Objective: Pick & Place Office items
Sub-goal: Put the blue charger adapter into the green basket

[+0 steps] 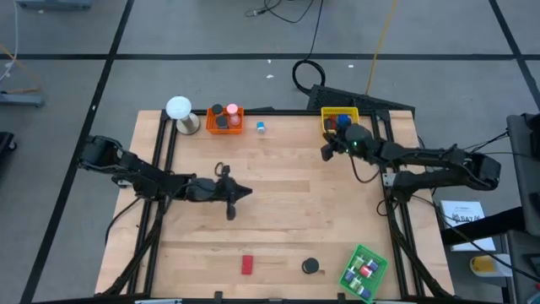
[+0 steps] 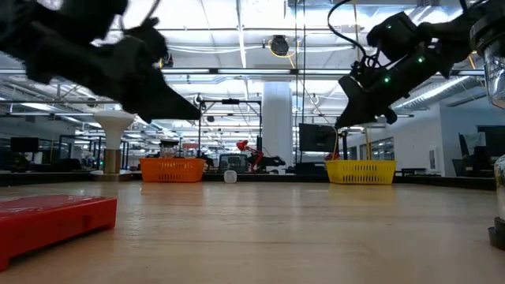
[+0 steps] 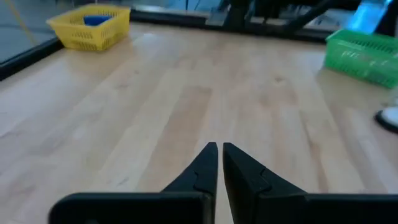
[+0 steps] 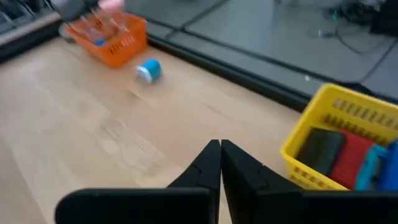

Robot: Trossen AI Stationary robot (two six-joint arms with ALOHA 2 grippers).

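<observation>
- near edge first: a red block (image 1: 247,265) and a black disc (image 1: 311,267) lie loose on the table (image 1: 287,211), well apart from both arms, with the green tray (image 1: 364,272) sitting at the near right corner with small bits in it.
- mid table: left gripper (image 1: 245,192) hangs over bare wood, jaws pressed together, nothing in them.
- far side: right gripper (image 1: 325,151) hovers just beside the yellow tray (image 1: 339,112), jaws pressed together and empty. that tray holds a black, a red and a blue block per the wrist view.
- a small blue piece (image 1: 261,127) lies loose just beside the orange tray (image 1: 225,119), which has items in it too. a white ball (image 1: 178,107) on a base sits at the far left corner.
- my guess: the drop in yellow is done and it's time for the next pick. to do it well, spread the jaws before coming down, centre over the piece, line the fingers across the short side of the red block.
- room: the whole middle is open wood, so sweeps are easy. watch the tray rims at the far edge and the near right corner, and keep the two arms from crossing mid table.
</observation>
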